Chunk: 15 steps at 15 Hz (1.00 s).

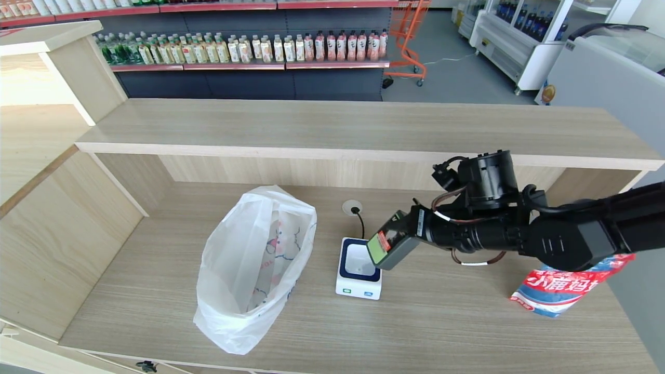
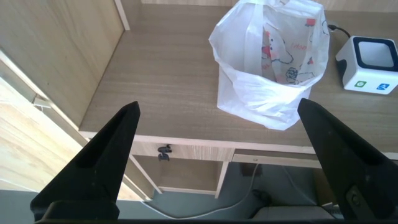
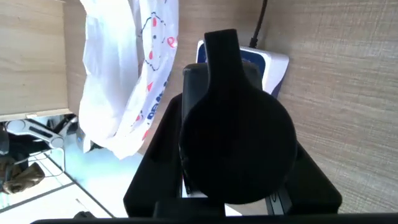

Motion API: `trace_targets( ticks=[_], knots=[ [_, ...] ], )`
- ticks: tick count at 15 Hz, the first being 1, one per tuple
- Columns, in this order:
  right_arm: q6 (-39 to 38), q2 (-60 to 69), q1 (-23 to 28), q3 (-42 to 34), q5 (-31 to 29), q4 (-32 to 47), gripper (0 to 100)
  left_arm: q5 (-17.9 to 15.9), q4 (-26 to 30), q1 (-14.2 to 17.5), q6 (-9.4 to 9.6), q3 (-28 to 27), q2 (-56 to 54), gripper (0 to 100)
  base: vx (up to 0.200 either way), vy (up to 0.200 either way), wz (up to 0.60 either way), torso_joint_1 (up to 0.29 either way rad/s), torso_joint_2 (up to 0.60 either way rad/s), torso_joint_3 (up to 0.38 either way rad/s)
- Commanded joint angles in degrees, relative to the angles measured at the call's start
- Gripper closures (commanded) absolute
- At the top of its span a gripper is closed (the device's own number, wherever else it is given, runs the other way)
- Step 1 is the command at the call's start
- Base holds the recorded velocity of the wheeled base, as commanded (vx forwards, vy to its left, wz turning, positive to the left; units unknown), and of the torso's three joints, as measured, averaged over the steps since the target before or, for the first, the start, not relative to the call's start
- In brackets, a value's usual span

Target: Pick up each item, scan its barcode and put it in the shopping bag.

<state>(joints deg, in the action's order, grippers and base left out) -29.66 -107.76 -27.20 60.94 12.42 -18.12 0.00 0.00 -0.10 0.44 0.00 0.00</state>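
Grey-green cardboard with a red label on one face forms the small rectangular box [image 1: 390, 241]. The right gripper [image 1: 409, 232] is clamped on it with dark fingers.

**Position of the box.** The box hangs tilted just above the right edge of the white cube-shaped barcode scanner [image 1: 357, 286]. Its labelled face is turned up, and the box's lower-left end points down toward the scanner's glass window, which has a dark blue rim. The long axis runs obliquely, from the gripper at upper right down to the window at lower left.

**Step in hand.** This appears to be the scan. The transfer that follows would run toward the robot's left.

**Target.** The white thin-film plastic shopping bag [image 1: 249, 270] stands just beside the scanner on that left side. It is crumpled, soft-walled and open at the top. Cartoon print shows through the film, and it cannot be told whether this belongs to the bag or to an item inside. The limp rim is likely to fold if brushed.

**Arms.** The right arm carries the box. The left gripper [image 2: 219, 109] hangs beyond the counter's near edge on the bag's side, with its fingers wide apart and holding nothing.

**Remaining item.** A glossy, soft red, white and blue packet [image 1: 561, 288] lies under the right forearm, well apart from the scanner.

**Surface.** The pale matte wood-grain laminate counter [image 1: 441, 322] bears all of these. A black cable [image 1: 360, 224] runs from the scanner to a round grommet behind it.
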Motion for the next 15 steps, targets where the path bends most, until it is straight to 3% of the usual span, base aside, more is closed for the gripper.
trace_targets(
  ticks=[1, 9, 15],
  knots=[
    [0.2, -4.6, -0.3, 1.9, 0.8, 0.0, 100, 0.0, 0.0, 0.0, 0.0, 0.0, 0.1, 0, 0.0, 0.0, 0.0, 0.0, 0.0, 0.0],
    [5.6, -9.5, -2.0, 3.9, 1.6, -1.7, 100, 0.0, 0.0, 0.0, 0.0, 0.0, 0.1, 0, 0.0, 0.0, 0.0, 0.0, 0.0, 0.0],
    [4.9, -9.0, -1.8, 4.3, 1.0, -4.5, 100, 0.1, 0.0, 0.0, 0.0, 0.0, 0.0, 0, 0.0, 0.0, 0.0, 0.0, 0.0, 0.0]
  ],
)
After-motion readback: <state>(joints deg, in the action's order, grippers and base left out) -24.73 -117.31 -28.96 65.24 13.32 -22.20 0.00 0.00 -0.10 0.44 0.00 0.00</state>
